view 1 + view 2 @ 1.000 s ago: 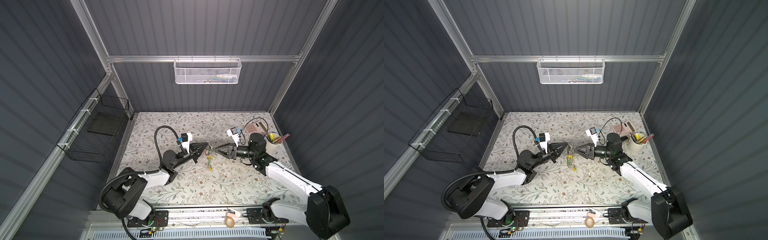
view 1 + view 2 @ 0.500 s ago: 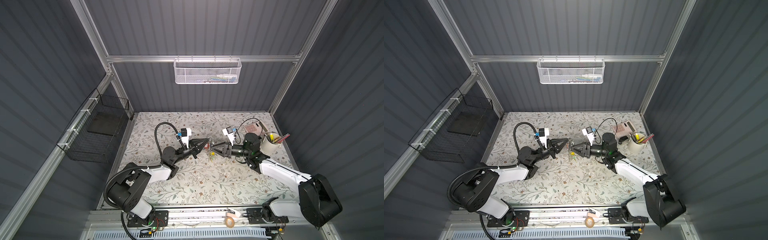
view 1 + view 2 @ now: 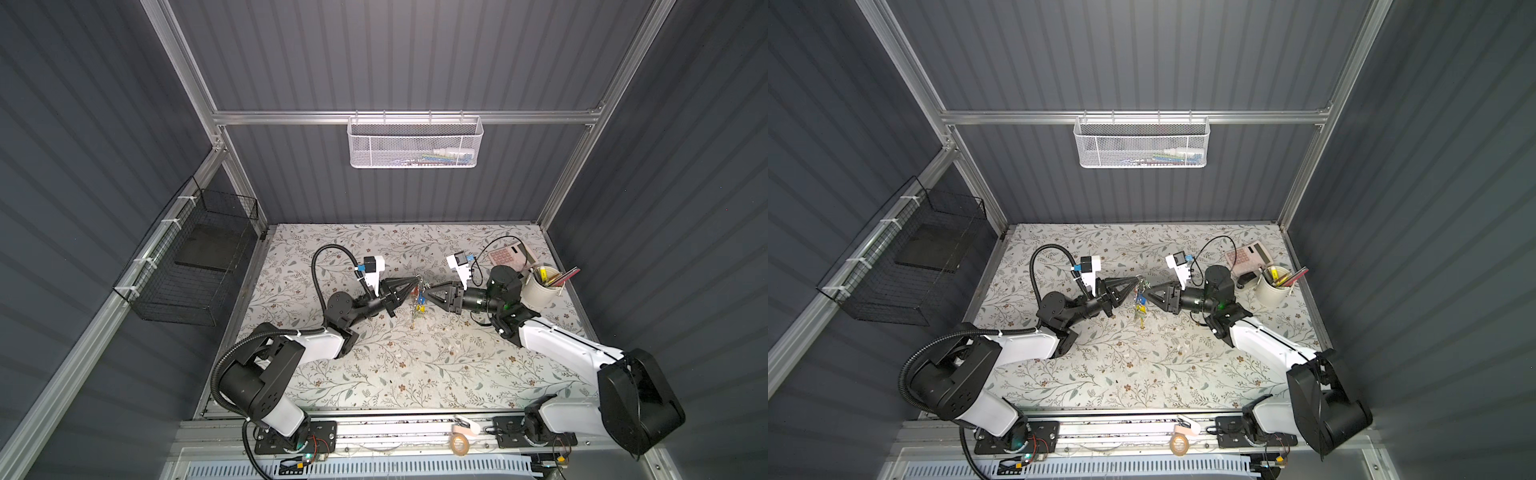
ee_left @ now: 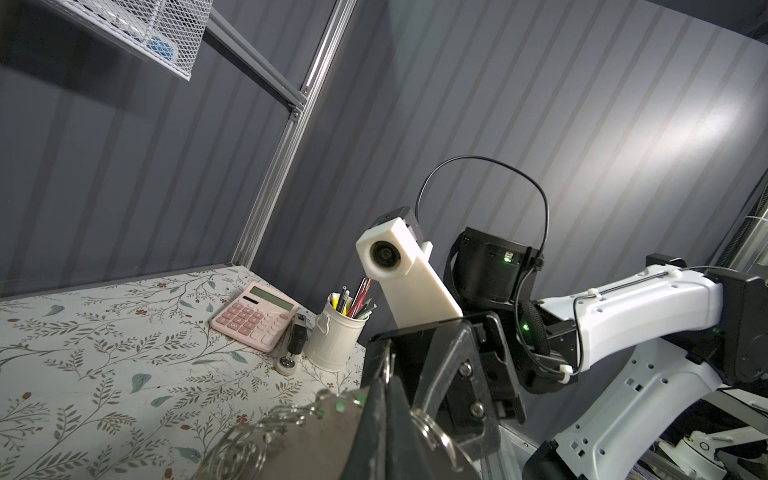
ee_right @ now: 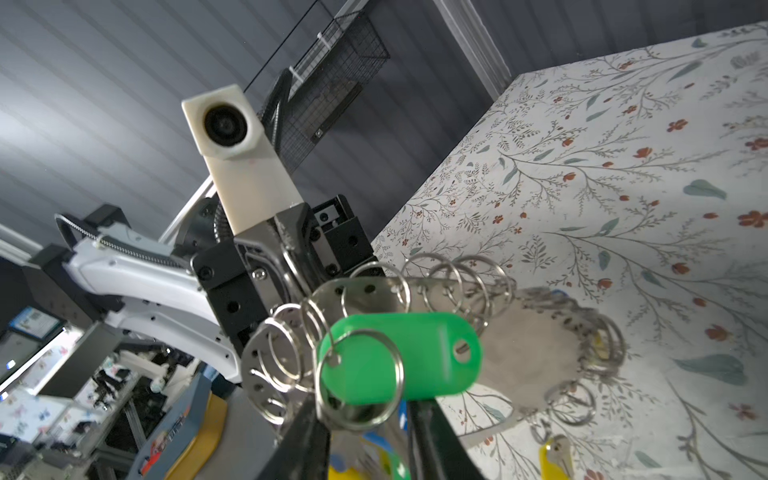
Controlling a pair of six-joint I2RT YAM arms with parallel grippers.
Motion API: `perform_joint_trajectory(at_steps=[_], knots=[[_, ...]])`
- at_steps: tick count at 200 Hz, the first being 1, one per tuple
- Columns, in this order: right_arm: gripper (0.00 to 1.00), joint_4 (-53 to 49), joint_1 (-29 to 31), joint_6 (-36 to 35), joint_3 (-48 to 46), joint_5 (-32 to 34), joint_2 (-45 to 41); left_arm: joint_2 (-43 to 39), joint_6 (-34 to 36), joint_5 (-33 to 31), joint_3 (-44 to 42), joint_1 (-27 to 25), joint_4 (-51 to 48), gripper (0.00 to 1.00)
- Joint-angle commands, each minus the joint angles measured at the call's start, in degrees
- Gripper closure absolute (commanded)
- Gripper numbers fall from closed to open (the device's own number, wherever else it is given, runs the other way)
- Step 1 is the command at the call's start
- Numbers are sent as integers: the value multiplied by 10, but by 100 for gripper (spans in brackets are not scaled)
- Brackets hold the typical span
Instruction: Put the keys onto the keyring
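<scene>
Now the left fingers (image 3: 400, 285) are clamped shut on the keyring (image 3: 421, 287), holding it above the bench (image 3: 415, 365); the right fingers (image 5: 303, 444) flank the green-tagged keys (image 5: 399, 357), right against that keyring. Gripped or not, can't tell.

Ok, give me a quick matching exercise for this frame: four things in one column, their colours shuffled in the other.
Things:
1. calculator
2. pen pot
3. oblong key tag nearest the right wrist camera
4. wire basket on the side wall

Colours:
A. black
B. green
C. pink
D. white

Pairs: 1-C, 2-D, 3-B, 4-A
</scene>
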Motion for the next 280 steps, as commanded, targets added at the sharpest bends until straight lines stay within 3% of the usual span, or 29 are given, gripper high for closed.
perform_joint_trajectory(at_steps=[1, 70, 104, 125, 147, 226, 280], knots=[[72, -20, -1, -25, -1, 33, -25, -3, -5, 5, 18, -1, 32, 100], [91, -39, -1, -33, -10, 36, -36, -14, -5, -9, 21, 0, 23, 100], [94, -57, -1, -40, -14, 38, -42, -18, -12, -12, 26, 0, 21, 100], [76, -48, -2, -35, -23, 16, -45, -20, -16, -12, 30, -1, 22, 100], [67, -56, -2, -40, -36, 8, -61, -24, -15, -15, 31, 0, 18, 100], [45, -107, -27, -88, -9, 9, -105, -24, -22, -4, 34, -1, 22, 100], [42, -108, -27, -103, 42, -15, -77, -25, -23, -1, 32, 0, 26, 100]])
